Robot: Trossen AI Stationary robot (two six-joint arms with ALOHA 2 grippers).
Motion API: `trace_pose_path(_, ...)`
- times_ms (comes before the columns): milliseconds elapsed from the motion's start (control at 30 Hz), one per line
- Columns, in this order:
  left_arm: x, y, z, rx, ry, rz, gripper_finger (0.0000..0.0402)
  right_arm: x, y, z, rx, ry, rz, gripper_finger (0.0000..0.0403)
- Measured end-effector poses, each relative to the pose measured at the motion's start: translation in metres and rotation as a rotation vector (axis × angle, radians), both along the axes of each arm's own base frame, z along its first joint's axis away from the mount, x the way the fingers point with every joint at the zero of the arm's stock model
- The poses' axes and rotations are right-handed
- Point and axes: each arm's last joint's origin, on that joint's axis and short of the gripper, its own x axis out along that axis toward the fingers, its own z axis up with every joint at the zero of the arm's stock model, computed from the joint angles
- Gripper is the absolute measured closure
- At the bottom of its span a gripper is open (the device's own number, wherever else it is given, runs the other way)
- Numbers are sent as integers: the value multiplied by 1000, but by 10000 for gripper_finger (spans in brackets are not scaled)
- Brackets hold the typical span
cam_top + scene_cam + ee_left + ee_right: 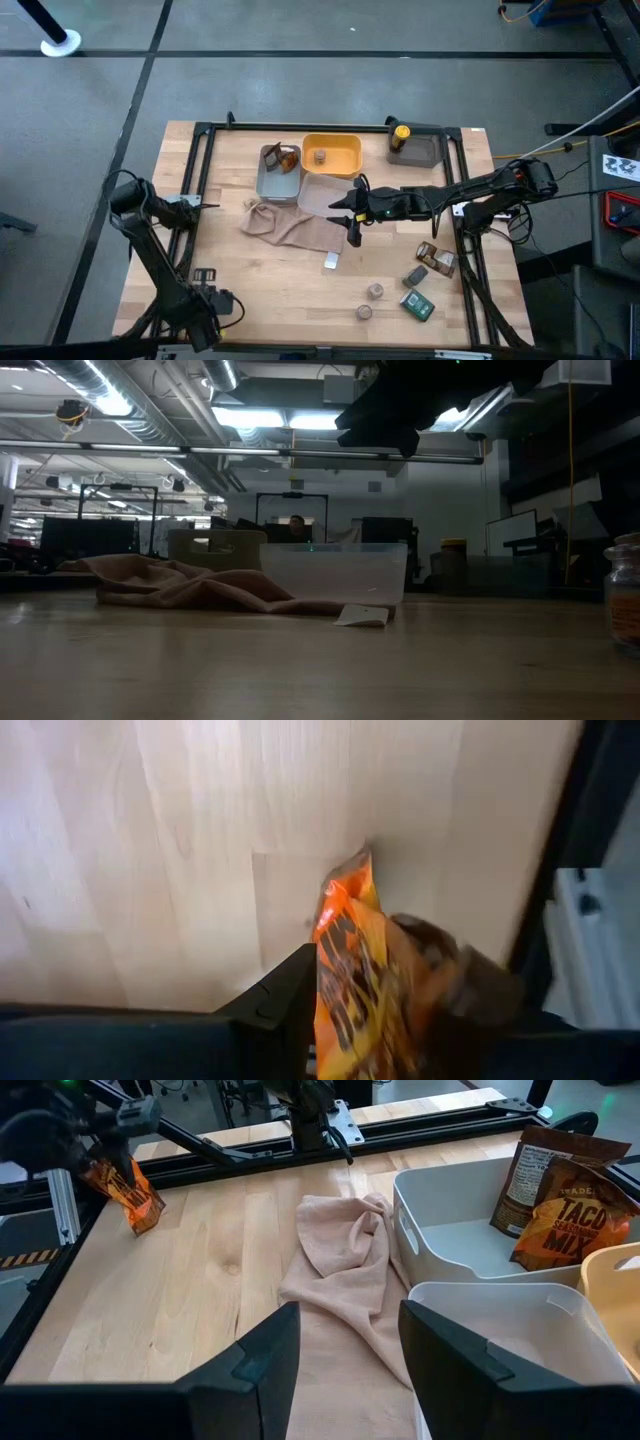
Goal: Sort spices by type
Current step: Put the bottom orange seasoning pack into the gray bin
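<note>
A: Item held by the left tool (120,1155)?
B: One orange foil packet (350,980), crinkled and glossy with dark print, pinched between the shut fingers above bare pale wood at the counter (240,290) edge.
A: Right tool (345,1345)?
B: Fingers part open, holding nothing, hovering over the limp beige cloth (345,1270). Just beside it stands a clear plastic tray (520,1335); beyond that, a grey tray (440,1215) containing two upright brown and orange taco-mix packets (565,1200).
A: Remaining stock?
B: Near the right tool lie loose packets (437,257), a green box (417,305) and two round tan jars (375,291).
</note>
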Motion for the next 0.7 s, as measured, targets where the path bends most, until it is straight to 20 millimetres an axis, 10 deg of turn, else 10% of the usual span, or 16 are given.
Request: trace_pose_path(700,8,1,-11,21,42,67,387,-2,0,9,0,-47,3,230)
